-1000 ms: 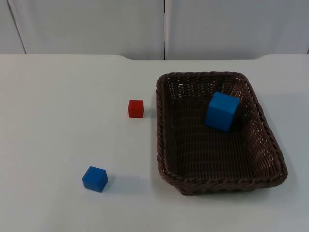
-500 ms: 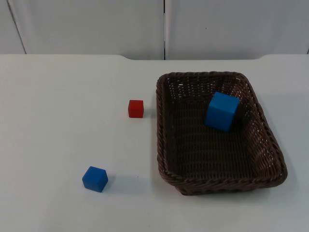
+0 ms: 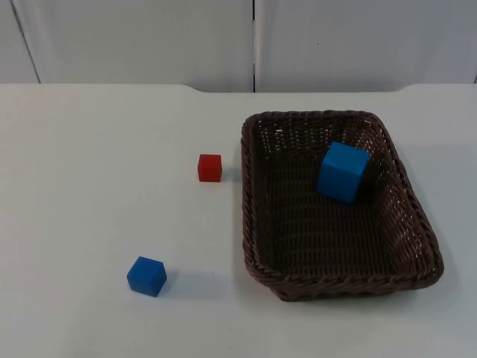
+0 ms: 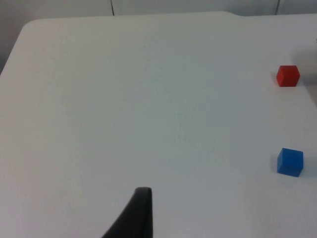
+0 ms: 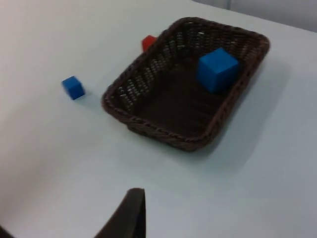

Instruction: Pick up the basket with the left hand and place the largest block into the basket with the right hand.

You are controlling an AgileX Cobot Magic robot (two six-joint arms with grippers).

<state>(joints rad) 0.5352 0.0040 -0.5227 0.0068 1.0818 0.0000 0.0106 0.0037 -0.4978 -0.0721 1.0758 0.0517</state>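
We found the large blue block already lying in the far right part of the wicker basket, which sat on the table at the right, its long axis running near to far. We judged the right gripper nearer the basket; the left gripper looked over the small red block and small blue block. The right gripper was open; whether the left one was, we could not tell.

Brown wicker basket on table, large blue block inside, tilted
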